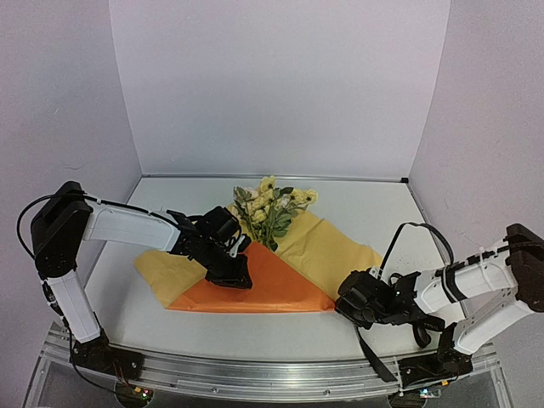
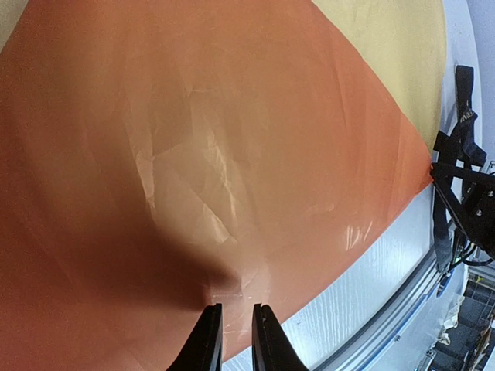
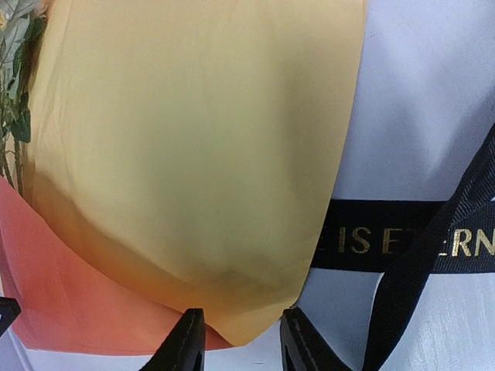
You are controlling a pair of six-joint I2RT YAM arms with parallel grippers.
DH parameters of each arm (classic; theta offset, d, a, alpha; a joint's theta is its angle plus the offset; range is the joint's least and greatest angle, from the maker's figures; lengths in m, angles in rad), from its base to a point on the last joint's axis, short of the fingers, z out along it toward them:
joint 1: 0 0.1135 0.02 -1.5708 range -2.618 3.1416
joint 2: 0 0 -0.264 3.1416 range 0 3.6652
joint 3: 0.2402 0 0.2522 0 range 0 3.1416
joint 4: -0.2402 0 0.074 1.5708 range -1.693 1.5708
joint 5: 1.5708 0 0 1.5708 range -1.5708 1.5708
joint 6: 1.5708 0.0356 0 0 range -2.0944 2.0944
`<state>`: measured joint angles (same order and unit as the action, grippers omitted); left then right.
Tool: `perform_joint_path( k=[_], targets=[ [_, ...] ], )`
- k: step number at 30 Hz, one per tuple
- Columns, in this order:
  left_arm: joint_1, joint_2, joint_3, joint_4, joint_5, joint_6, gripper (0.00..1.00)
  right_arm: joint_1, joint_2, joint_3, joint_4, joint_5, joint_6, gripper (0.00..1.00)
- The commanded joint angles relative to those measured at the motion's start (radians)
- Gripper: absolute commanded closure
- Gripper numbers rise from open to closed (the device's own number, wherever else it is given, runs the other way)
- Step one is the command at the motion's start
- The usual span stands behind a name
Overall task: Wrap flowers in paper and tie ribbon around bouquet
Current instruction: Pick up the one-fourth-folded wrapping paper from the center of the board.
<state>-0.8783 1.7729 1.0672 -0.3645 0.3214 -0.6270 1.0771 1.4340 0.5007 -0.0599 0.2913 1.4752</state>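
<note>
Now, nearest to you, the right gripper (image 3: pixel 236 318) has its jaws apart, with the pale corner of the paper (image 3: pixel 193 154) between the tips, not pinched. The ribbon (image 3: pixel 387 243) lies flat just beside this corner. Further in, your left gripper (image 2: pixel 236 309) rests on the orange fold of the paper, jaws only slightly apart, gripping nothing. The flowers (image 1: pixel 270 206) lie at the paper's far edge, stems under the fold.
</note>
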Motion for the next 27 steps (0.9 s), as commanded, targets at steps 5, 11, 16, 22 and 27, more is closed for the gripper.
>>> perform_joint_path(
  k=[5, 11, 16, 22, 27],
  targets=[
    [-0.005, 0.008, 0.026, 0.038, 0.020, 0.013, 0.84, 0.007, 0.053, -0.013, -0.016, 0.015, 0.034, 0.74],
    [-0.007, 0.008, 0.024, 0.042, 0.027, 0.016, 0.84, 0.007, 0.048, -0.015, -0.013, 0.017, 0.036, 0.88],
    [-0.009, 0.002, 0.033, 0.046, 0.040, 0.026, 0.84, 0.010, 0.018, -0.003, -0.020, 0.032, -0.015, 1.00],
    [-0.042, 0.016, 0.067, 0.058, 0.061, 0.075, 0.84, 0.020, -0.051, 0.014, -0.074, 0.093, -0.112, 1.00],
    [-0.088, 0.072, 0.133, 0.057, 0.072, 0.129, 0.85, 0.027, -0.107, 0.016, -0.096, 0.125, -0.198, 1.00]
  ],
)
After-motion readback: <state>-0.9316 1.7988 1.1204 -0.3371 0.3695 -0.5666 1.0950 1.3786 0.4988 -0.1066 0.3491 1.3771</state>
